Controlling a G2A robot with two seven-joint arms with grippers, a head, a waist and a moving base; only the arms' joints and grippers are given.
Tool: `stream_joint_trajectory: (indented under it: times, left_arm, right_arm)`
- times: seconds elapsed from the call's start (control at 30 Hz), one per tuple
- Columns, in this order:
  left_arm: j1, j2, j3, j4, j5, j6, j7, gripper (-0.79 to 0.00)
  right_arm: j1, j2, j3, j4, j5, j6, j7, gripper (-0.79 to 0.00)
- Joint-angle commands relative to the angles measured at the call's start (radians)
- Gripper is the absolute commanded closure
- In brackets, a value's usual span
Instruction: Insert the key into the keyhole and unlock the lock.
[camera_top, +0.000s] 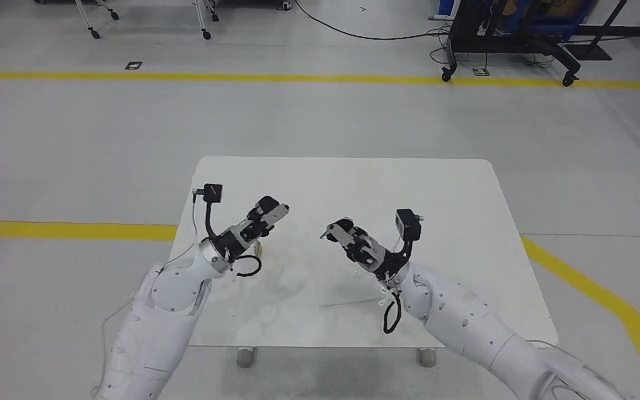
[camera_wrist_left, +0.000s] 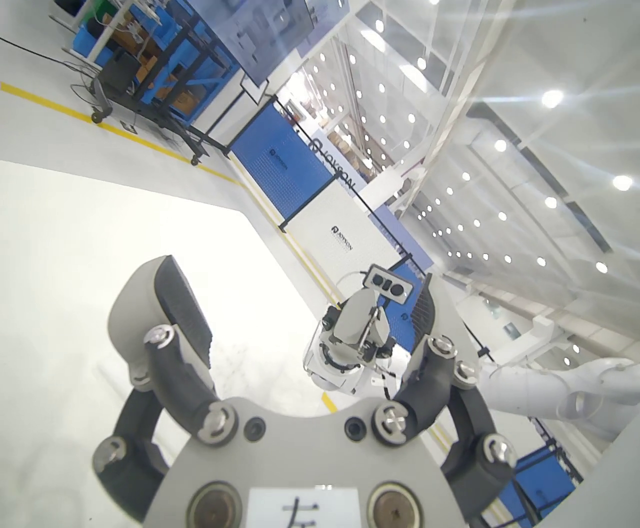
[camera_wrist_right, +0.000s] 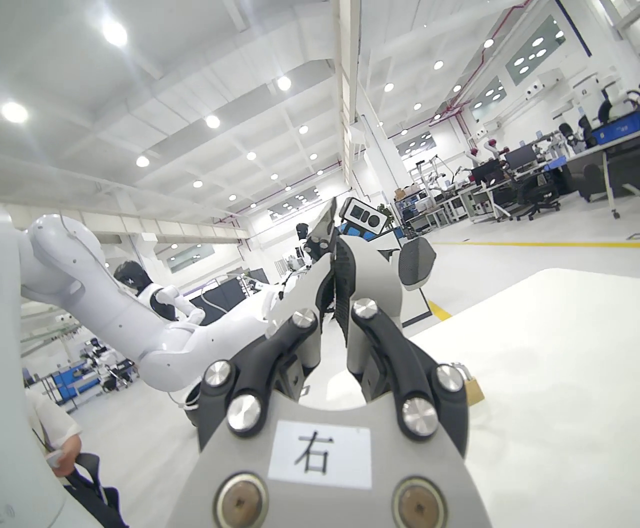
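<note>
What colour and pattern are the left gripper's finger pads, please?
Black with fine ribbing; the left gripper's pads show best in the left wrist view.

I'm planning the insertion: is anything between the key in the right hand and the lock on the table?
Nothing lies on the table between them, but the open left hand hangs just over the lock, partly covering it from above; the right hand with the key may need a sideways approach.

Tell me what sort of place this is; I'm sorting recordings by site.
Likely an industrial robotics lab hall: yellow floor lines, a wheeled equipment rack and rows of workbenches in the background.
</note>
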Motion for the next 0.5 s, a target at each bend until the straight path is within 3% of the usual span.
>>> stream_joint_trajectory:
  times: [0.0,0.1,0.17,0.23,0.33,0.47]
  left_arm:
    - [-0.008,0.0,0.013,0.008,0.005,-0.01,-0.013,-0.785]
    - [-0.02,-0.002,0.033,0.02,0.001,-0.015,-0.027,-0.763]
    - [-0.027,-0.002,0.043,0.026,0.012,-0.016,-0.032,-0.668]
    - [-0.031,-0.003,0.053,0.028,0.02,-0.019,-0.036,-0.517]
    - [-0.037,-0.002,0.062,0.032,0.023,-0.021,-0.055,-0.403]
    - [-0.042,-0.001,0.075,0.034,0.0,-0.025,-0.086,-0.369]
  right_arm:
    - [0.016,-0.003,-0.025,0.021,0.13,0.0,0.112,0.0]
    - [0.043,-0.008,-0.046,0.032,0.283,0.0,0.25,0.0]
    - [0.053,-0.011,-0.047,0.024,0.346,0.0,0.307,0.0]
    - [0.055,-0.012,-0.042,0.021,0.386,0.0,0.347,0.0]
    - [0.052,-0.015,-0.029,0.02,0.42,0.0,0.384,0.0]
    - [0.045,-0.023,-0.01,0.035,0.443,0.0,0.406,0.0]
